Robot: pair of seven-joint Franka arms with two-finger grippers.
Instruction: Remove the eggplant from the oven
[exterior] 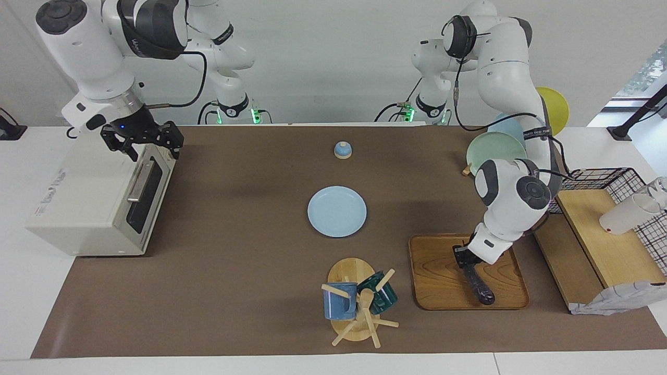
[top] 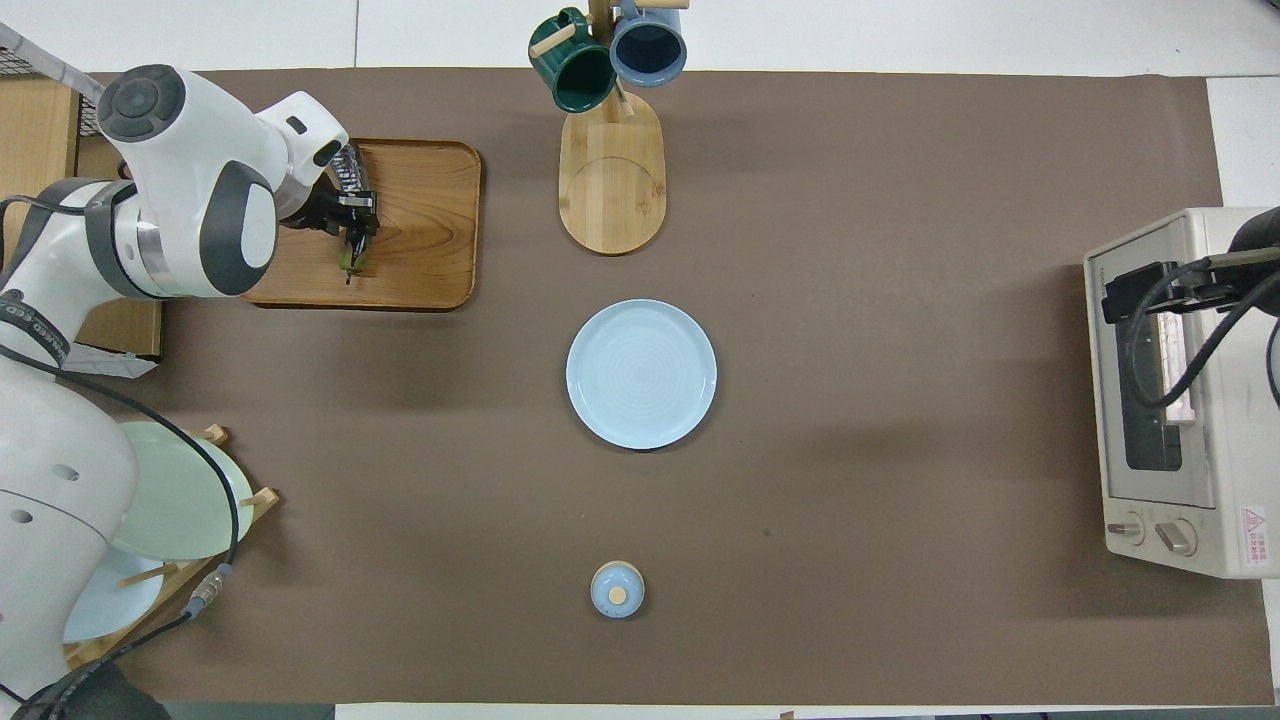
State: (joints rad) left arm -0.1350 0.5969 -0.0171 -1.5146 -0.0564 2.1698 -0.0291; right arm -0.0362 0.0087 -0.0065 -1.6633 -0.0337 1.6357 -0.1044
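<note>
Left arm: comes in from its base, elbow raised, forearm angled steeply down.
Left hand (exterior: 467, 259): low, wrist bent, pointing downward; fingers opening around a dark, slender thing.
Right arm: reaches out toward its own end of the desk, forearm sloping down.
Right hand (exterior: 147, 146): raised, pointing down, fingers (exterior: 173, 147) spread apart, gripping nothing.

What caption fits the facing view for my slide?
Left gripper sets the eggplant on the wooden tray; right gripper hovers over the closed oven.
</note>
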